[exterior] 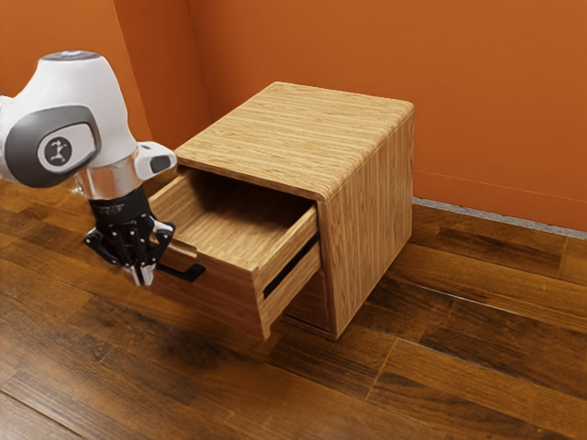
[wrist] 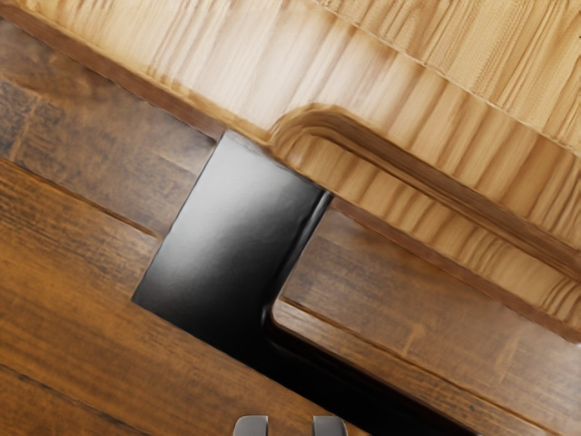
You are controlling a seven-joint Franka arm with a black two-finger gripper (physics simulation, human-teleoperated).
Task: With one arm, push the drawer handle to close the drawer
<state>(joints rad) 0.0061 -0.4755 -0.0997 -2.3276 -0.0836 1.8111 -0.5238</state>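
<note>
The hand (exterior: pixel 141 275) is the nearest thing, and it is open, but only a little: in the wrist view its two fingertips (wrist: pixel 252 426) stand apart with a small gap, and I see nothing gripped there. The drawer (exterior: pixel 220 299) is well out of the cabinet (exterior: pixel 293 124); in the exterior view its inside and one side wall can be seen. So the main work, the closing, is not done. As I judge, what is in place is the approach: the hand is at the front of the drawer, close by the handle (exterior: pixel 194 273). All of the push into the cabinet seems to be left.

The handle is black and is fixed on the drawer front, above the floor (exterior: pixel 440 385). In the wrist view its bar passes near the fingertips, but whether they touch it, I cannot tell.

The arm (exterior: pixel 105 87) comes from the exterior view's left and bends down at the wrist. The hand points downward, with its tips about at the height of the handle. For the next move, I think, the hand should press toward the cabinet, and it could slip along the bar if the contact is poor.
</note>
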